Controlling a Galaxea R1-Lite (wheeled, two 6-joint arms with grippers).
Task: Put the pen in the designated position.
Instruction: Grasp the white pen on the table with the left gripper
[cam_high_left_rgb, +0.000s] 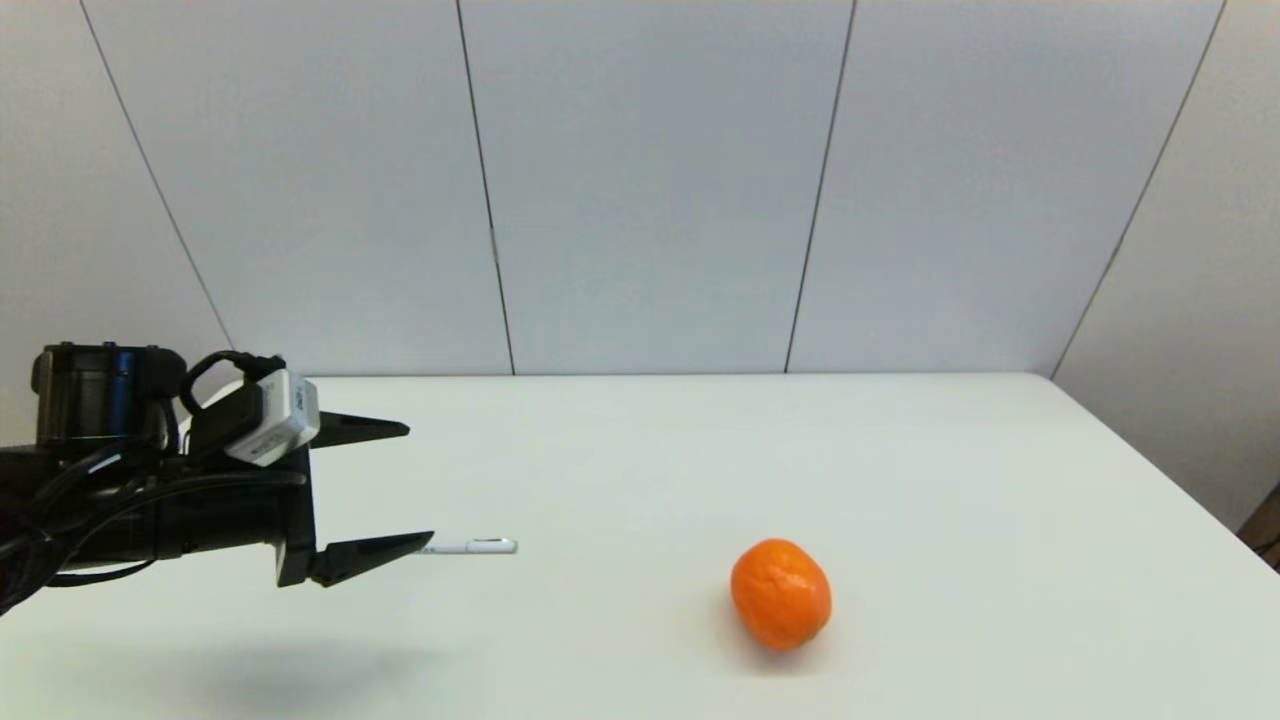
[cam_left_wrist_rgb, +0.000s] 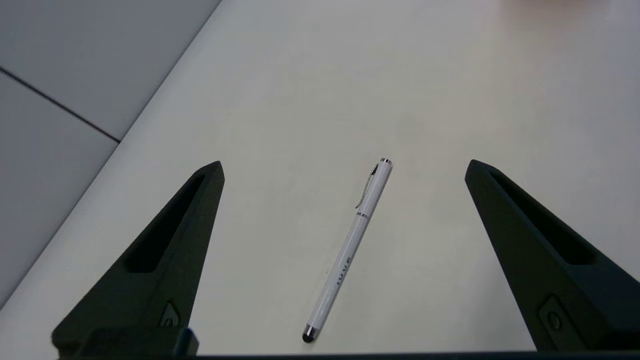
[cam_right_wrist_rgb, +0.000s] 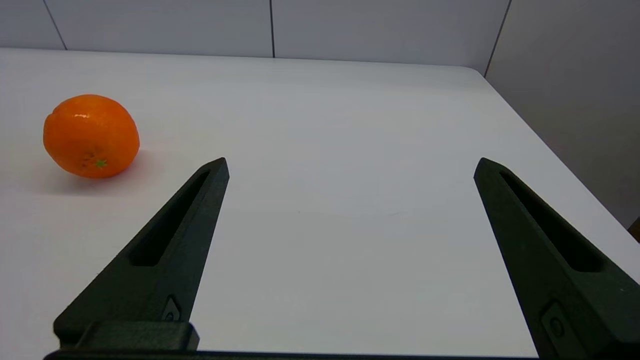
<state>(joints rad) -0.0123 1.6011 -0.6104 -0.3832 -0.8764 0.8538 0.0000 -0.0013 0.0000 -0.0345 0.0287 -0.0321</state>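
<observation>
White pen (cam_left_wrist_rgb: 348, 250) lies flat on table (cam_high_left_rgb: 900, 480), between spread fingers of left gripper (cam_high_left_rgb: 420, 487), untouched; orange (cam_high_left_rgb: 781, 594) at 4 o'clock. Right gripper (cam_right_wrist_rgb: 350, 167) parked, fingers apart.

White pen (cam_left_wrist_rgb: 350, 250), orange fruit (cam_high_left_rgb: 781, 594)

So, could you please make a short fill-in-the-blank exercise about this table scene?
1. The pen lies flat on the ____.
2. The left gripper is ____, with nothing held between its fingers.
3. The fruit on the table is ____ in colour.
4. The right gripper is ____ too.

Missing words: table; open; orange; open
</observation>
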